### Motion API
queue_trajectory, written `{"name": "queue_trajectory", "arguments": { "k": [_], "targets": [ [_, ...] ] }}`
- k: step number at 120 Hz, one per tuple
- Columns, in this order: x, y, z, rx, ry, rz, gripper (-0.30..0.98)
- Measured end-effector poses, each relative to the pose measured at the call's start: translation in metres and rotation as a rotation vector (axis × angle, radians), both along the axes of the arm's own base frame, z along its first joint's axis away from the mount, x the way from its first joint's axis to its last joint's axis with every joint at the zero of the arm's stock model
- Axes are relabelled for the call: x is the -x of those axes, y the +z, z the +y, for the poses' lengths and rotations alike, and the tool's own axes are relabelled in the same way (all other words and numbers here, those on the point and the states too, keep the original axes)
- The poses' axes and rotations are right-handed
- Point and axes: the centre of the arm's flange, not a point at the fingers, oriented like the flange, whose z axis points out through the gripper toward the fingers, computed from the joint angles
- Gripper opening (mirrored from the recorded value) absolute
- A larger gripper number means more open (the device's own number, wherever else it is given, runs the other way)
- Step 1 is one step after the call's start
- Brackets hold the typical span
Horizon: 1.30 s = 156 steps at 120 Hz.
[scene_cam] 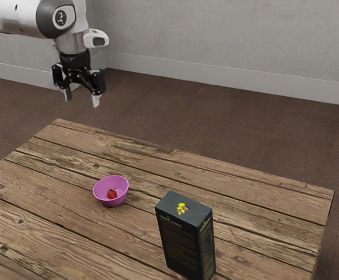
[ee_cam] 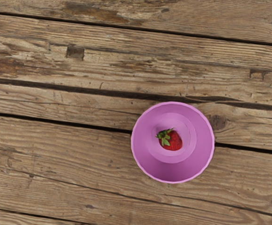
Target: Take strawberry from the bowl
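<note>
One strawberry, red with green leaves at one end; it's inside the pink bowl, on the bowl's floor, lying on its side, close to the middle; bowl is upright on the wooden counter; a dark gap between planks runs under it, and a round knot in the wood is just beside the rim.

Gripper: fingers spread well apart, nothing between them, no hold on anything; it hangs high over the scene, pointing down, touching neither bowl nor counter; seen from the bowl in the exterior view, it's at about 11 o'clock; arm comes in from around 10 to 11 o'clock of that view, white with dark parts.

Dark box stands upright on the counter, at about 4 o'clock from the bowl in the exterior view, apart from it; yellow and reddish dots on its top, small print down the side; print can't be read.

Behind the counter, toward 12 o'clock: brown floor, then a pale baseboard and grey wall.
</note>
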Motion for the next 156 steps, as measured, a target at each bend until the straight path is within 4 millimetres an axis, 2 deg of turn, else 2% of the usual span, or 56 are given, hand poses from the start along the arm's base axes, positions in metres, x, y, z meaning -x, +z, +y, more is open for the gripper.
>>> {"name": "queue_trajectory", "arguments": {
  "k": [34, 44, 52, 66, 83, 92, 111, 138, 156],
  "targets": [
    [0.0, 0.011, 0.006, -0.003, 0.012, -0.04, 0.67],
    [0.014, 0.018, 0.006, 0.007, 0.019, -0.053, 0.67],
    [0.023, -0.006, 0.009, 0.019, 0.035, -0.024, 0.67],
    [0.034, -0.072, 0.022, 0.047, 0.094, 0.015, 0.67],
    [0.043, -0.132, 0.038, 0.063, 0.19, -0.004, 0.67],
    [0.043, -0.149, 0.04, 0.06, 0.245, -0.021, 0.67],
    [0.037, -0.186, 0.031, 0.041, 0.317, -0.035, 0.67],
    [0.026, -0.223, 0.026, 0.03, 0.405, -0.08, 0.66],
    [0.027, -0.238, 0.016, 0.045, 0.462, -0.103, 0.59]
  ]
}}
